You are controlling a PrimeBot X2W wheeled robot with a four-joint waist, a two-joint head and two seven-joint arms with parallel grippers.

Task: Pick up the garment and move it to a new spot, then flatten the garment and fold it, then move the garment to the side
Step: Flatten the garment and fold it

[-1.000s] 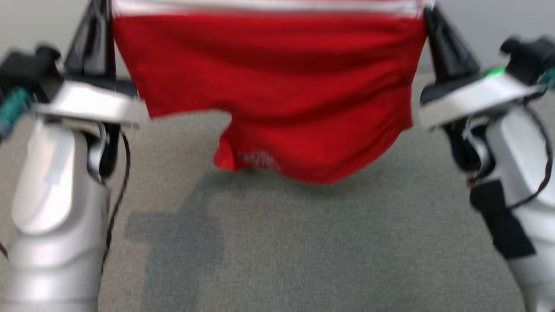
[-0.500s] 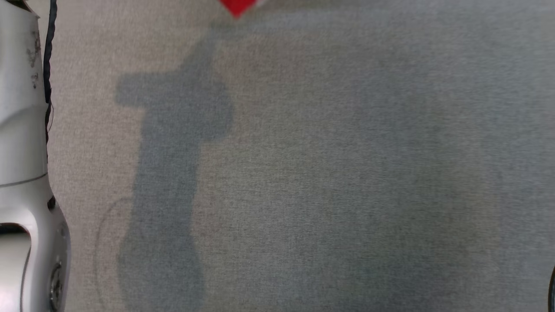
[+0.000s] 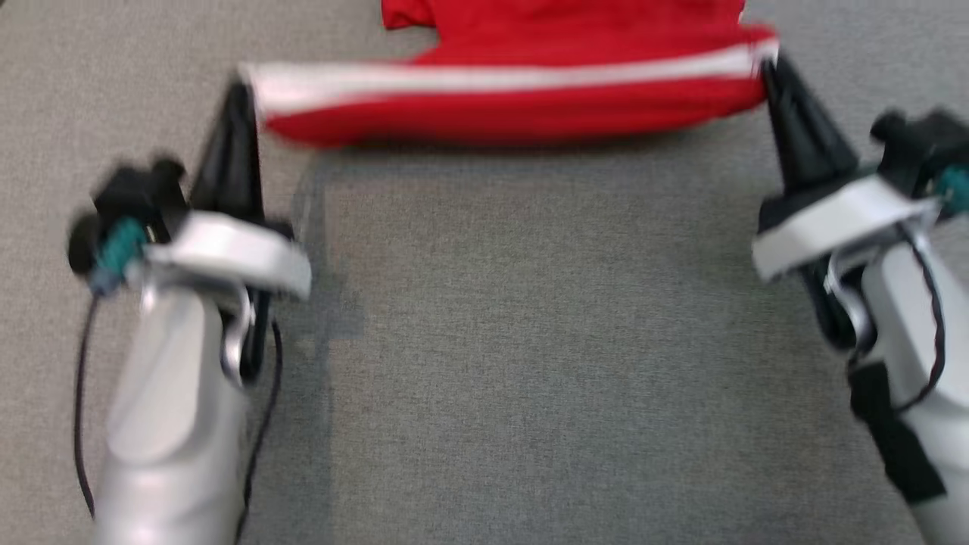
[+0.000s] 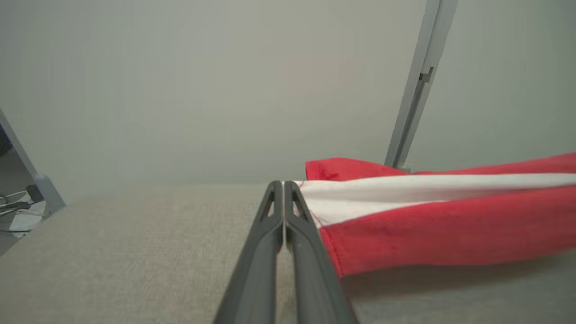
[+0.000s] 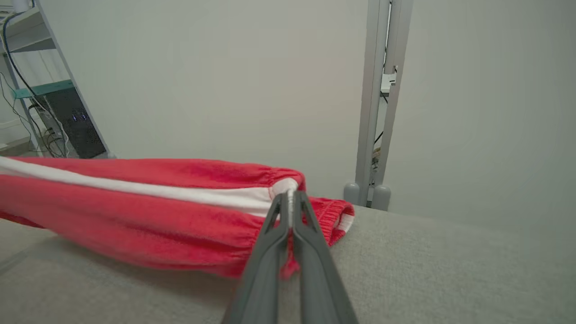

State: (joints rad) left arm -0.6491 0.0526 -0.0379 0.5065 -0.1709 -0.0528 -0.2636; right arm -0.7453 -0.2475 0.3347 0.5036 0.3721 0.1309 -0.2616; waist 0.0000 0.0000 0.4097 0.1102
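The garment (image 3: 522, 98) is red with a white stripe and hangs stretched between my two grippers, just above the grey table. My left gripper (image 3: 241, 87) is shut on its left corner, where the white stripe ends (image 4: 315, 198). My right gripper (image 3: 766, 64) is shut on the right corner at the gathered edge (image 5: 288, 186). The far part of the garment (image 3: 560, 15) rests on the table near the top of the head view. In the left wrist view my left gripper (image 4: 282, 184) pinches the cloth; in the right wrist view my right gripper (image 5: 290, 193) does the same.
The grey fabric-covered table (image 3: 530, 341) spreads out in front of me. Behind it stand a pale wall and a grey metal post (image 5: 380, 103). A shelf rack with cables and a dark box (image 5: 67, 117) stands at the far left of the right wrist view.
The head camera has swung, so the whole picture shifted. The garment hung down as a broad sheet a second ago; now it is stretched low over the table with its far part lying down.
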